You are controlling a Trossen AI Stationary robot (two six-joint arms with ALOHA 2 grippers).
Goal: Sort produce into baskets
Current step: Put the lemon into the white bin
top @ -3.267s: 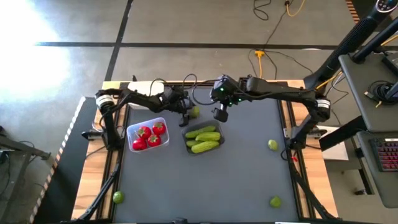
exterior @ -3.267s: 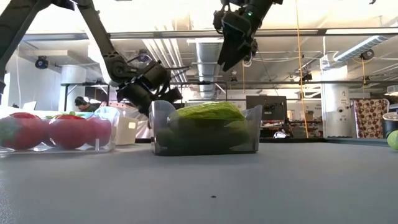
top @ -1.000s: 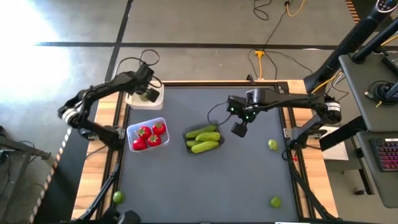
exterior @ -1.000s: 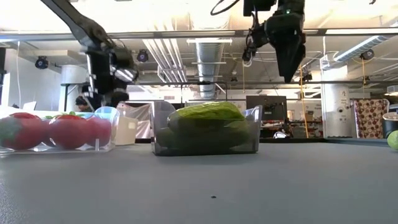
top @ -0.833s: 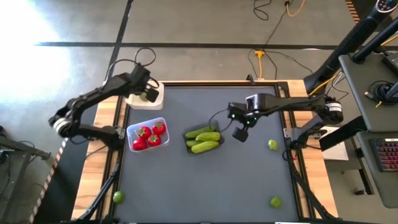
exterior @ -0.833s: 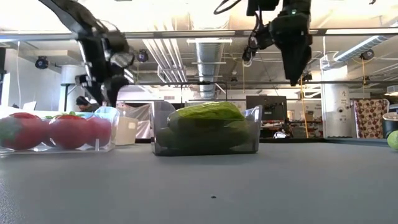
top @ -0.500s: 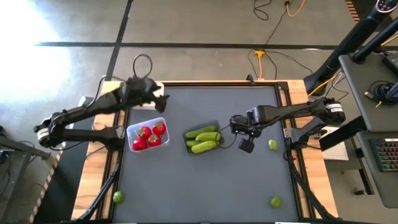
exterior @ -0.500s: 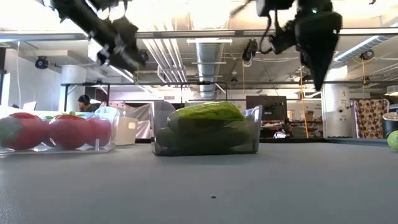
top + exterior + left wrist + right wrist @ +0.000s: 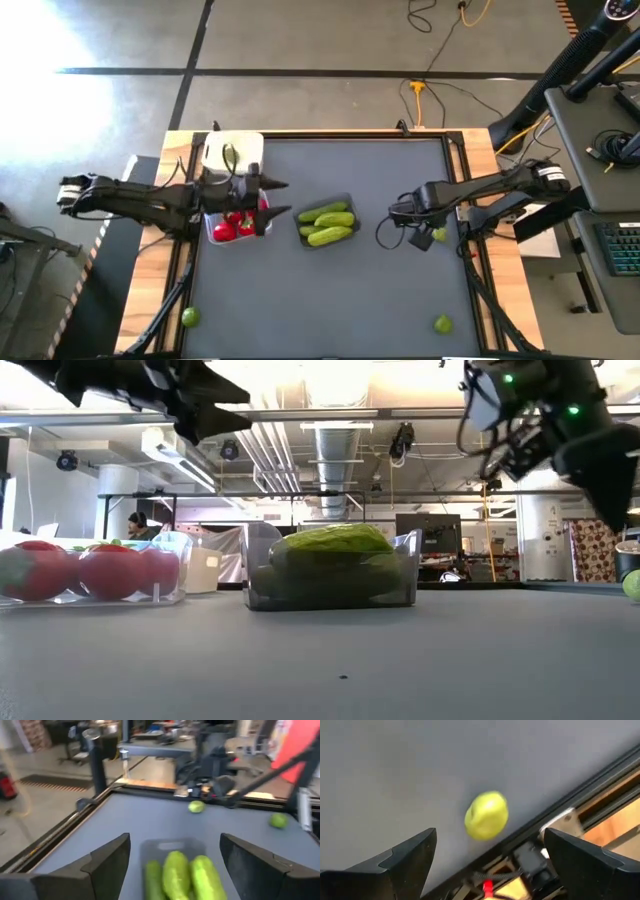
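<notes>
Green and round, a lime point(image 9: 439, 235) lies at the right of the high view on the counter point(image 9: 330, 300), just beside our right gripper point(image 9: 420, 241), whose jaws stand apart. Cucumbers point(image 9: 326, 224) fill the smoky tub point(image 9: 345, 200) at centre, red fruits point(image 9: 228, 226) the clear tub point(image 9: 267, 228) left of it. Our left gripper point(image 9: 279, 197) hangs over the clear tub, jaws apart. A white tub point(image 9: 246, 148) sits upper left.

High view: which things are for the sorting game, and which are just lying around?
For the job: white basket; clear basket, red fruits; dark basket, cucumbers; lime by the open right gripper; corner lime; left-edge lime; open left gripper over the clear basket.
Lying about: yellow floor cable; keyboard.
</notes>
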